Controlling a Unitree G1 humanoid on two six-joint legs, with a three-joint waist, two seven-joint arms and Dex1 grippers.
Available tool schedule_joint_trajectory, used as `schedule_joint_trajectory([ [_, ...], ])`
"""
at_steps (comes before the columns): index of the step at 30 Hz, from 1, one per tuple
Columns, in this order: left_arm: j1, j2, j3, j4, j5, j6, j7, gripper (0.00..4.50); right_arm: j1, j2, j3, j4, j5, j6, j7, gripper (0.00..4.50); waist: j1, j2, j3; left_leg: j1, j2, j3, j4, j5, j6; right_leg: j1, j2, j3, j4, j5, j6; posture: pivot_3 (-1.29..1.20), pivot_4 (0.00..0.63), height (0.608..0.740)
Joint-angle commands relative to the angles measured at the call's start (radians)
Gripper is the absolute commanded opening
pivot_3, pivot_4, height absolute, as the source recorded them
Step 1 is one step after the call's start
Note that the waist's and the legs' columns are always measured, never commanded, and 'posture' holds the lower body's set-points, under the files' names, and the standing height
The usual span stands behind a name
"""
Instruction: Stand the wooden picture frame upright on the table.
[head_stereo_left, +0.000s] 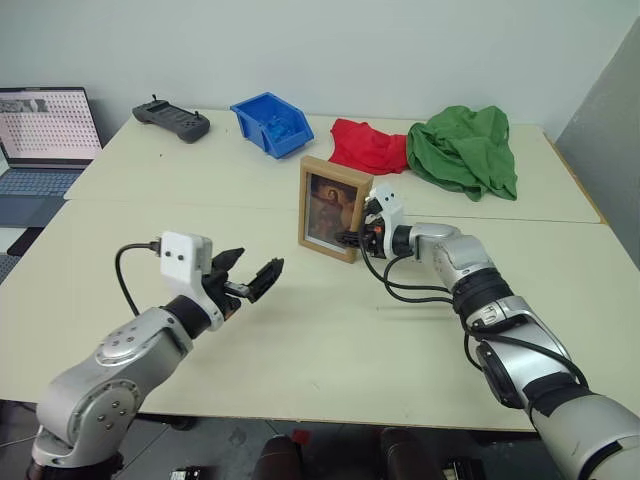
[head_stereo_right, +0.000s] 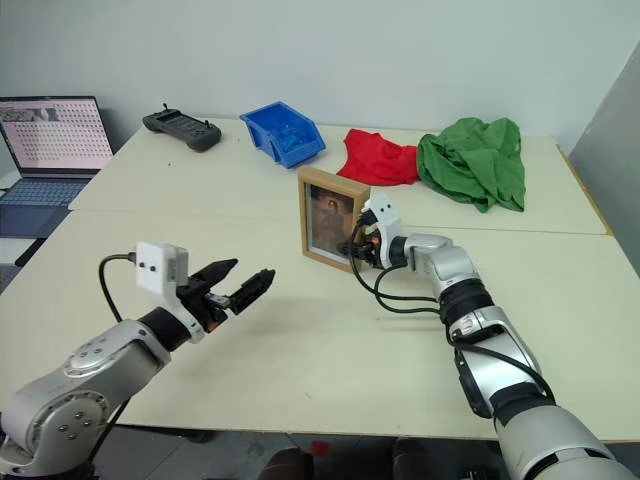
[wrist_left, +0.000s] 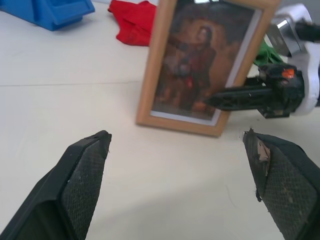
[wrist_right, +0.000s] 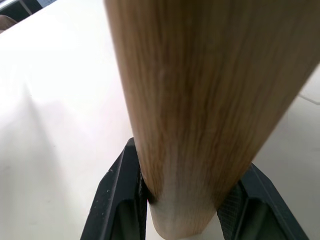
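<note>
Here wooden picture frame (head_stereo_left: 330, 208) upright on table (head_stereo_left: 300, 340), no legible writing

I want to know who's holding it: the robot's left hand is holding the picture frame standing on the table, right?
Not quite: the right hand grips the wooden picture frame standing on the table, as the left eye view shows. The left hand is open and apart from it.
</note>
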Motion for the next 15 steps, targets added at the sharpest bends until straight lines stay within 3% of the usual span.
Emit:
schedule_joint_trajectory([
  [1, -0.009, -0.017, 0.001, -0.018, 0.044, -0.027, -0.031, 4.50, 0.005, -0.004, 0.019, 0.003, -0.068, -0.071, 0.063, 1.39, 0.000, 0.000, 0.000, 0.000, 0.000, 0.000, 0.000, 0.000, 0.000, 0.000, 0.000, 0.000, 0.000, 0.000, 0.000, 0.00, 0.150, 0.740],
  [6, -0.029, -0.023, 0.014, 0.011, 0.067, -0.018, -0.063, 4.50, 0.013, -0.003, -0.016, 0.010, -0.089, -0.065, 0.066, 1.39, -0.001, 0.000, 0.000, 0.000, 0.000, 0.000, 0.000, 0.000, 0.000, 0.000, 0.000, 0.000, 0.000, 0.000, 0.000, 0.00, 0.150, 0.740],
  [8, -0.040, -0.026, 0.014, 0.024, 0.076, -0.015, -0.074, 4.50, 0.011, -0.003, -0.034, 0.013, -0.086, -0.057, 0.064, 2.09, 0.000, 0.000, 0.000, 0.000, 0.000, 0.000, 0.000, 0.000, 0.000, 0.000, 0.000, 0.000, 0.000, 0.000, 0.000, 0.00, 0.150, 0.740],
  [10, -0.056, -0.031, 0.009, 0.036, 0.083, -0.011, -0.083, 4.50, 0.006, -0.002, -0.048, 0.018, -0.086, -0.053, 0.056, 2.40, 0.001, 0.000, 0.000, 0.000, 0.000, -0.001, 0.000, 0.000, 0.000, 0.000, 0.000, 0.000, 0.000, 0.000, 0.000, 0.00, 0.150, 0.740],
  [15, -0.086, -0.042, 0.002, 0.056, 0.098, -0.003, -0.099, 4.50, 0.001, 0.001, -0.062, 0.022, -0.101, -0.043, 0.052, 3.76, -0.001, 0.000, 0.000, 0.000, 0.000, -0.001, 0.000, 0.000, 0.000, 0.000, 0.000, -0.001, 0.000, 0.000, 0.000, 0.00, 0.150, 0.740],
])
